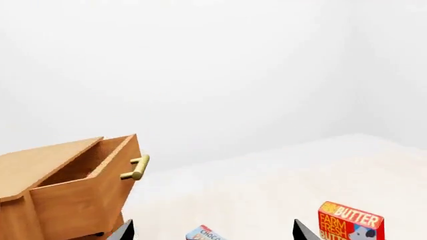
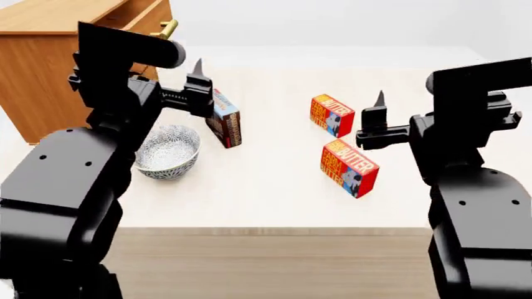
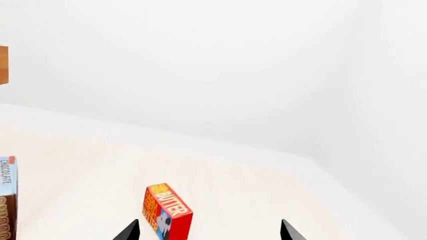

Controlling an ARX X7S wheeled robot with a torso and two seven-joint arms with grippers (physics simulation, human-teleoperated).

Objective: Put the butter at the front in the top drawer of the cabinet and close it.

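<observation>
Head view, left to right: cabinet [image 2: 50, 68] sits at far left of the table, top drawer [image 2: 146, 18] already pulled out, brass handle [image 2: 164, 29] visible; left wrist view confirms drawer open and nothing visible inside from that angle. Left gripper [image 2: 198, 87] hangs above the table near the cabinet, jaws spread, holding nothing. Below it a patterned bowl [image 2: 168, 151], and just beside that the chocolate pudding box [image 2: 224, 118] standing upright. Mid-table, two butter boxes: the rear butter box [image 2: 332, 114] and, nearer the robot, the front butter [image 2: 349, 167], which is the target; both lying tilted, apart from each other. Right gripper [image 2: 378, 121] hovers to the right of them, jaws spread, empty. Status as I read it: drawer-open step done; grasp, transfer across to the drawer, release and close all remain. Butter is well apart from the cabinet, so it's a long carry or a handover. Surface is a pale light-wood tabletop [image 2: 275, 199], flat, uncluttered otherwise. Room is plain white walls, featureless, even lighting.
</observation>
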